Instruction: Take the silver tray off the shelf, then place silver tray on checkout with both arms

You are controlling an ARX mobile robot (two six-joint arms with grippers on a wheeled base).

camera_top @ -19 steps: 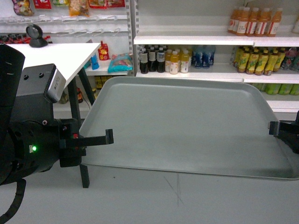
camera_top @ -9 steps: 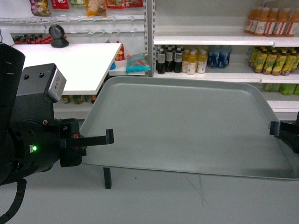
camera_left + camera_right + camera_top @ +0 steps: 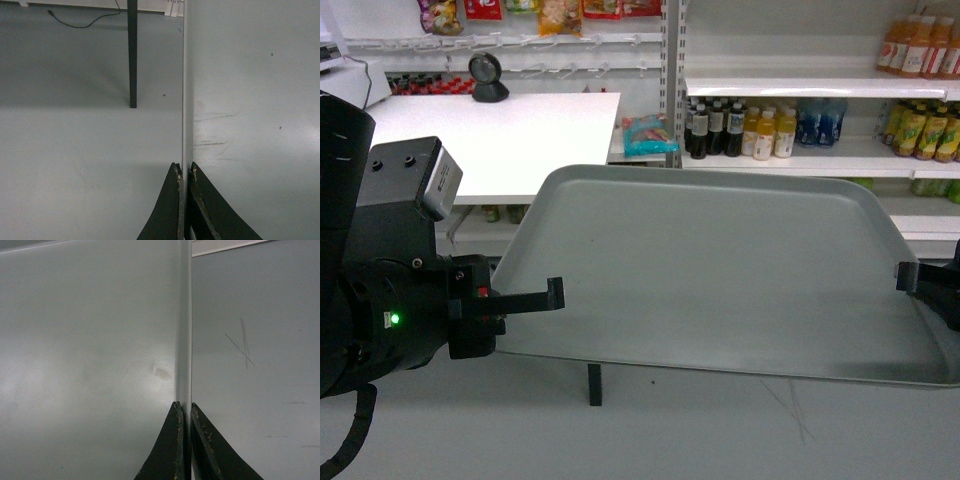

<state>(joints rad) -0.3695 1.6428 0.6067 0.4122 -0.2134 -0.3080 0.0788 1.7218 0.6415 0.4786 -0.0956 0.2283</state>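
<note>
the left gripper (image 3: 183,172) was clamped on the left rim of the silver tray (image 3: 720,270), the right gripper (image 3: 184,410) pinched the right rim. the tray hung level over bare floor (near the checkout (image 3: 520,135), behind-left), shelf (image 3: 820,88) well beyond.

The silver tray (image 3: 720,270) is large, flat and matte grey-green, with rounded corners and a low rim. It is held level in the air above the floor, gripped at its 9 o'clock rim by the left hand (image 3: 552,293) and at its 3 o'clock rim by the right hand (image 3: 910,276). The white checkout table (image 3: 510,135) stands at 10 o'clock behind it.
</note>
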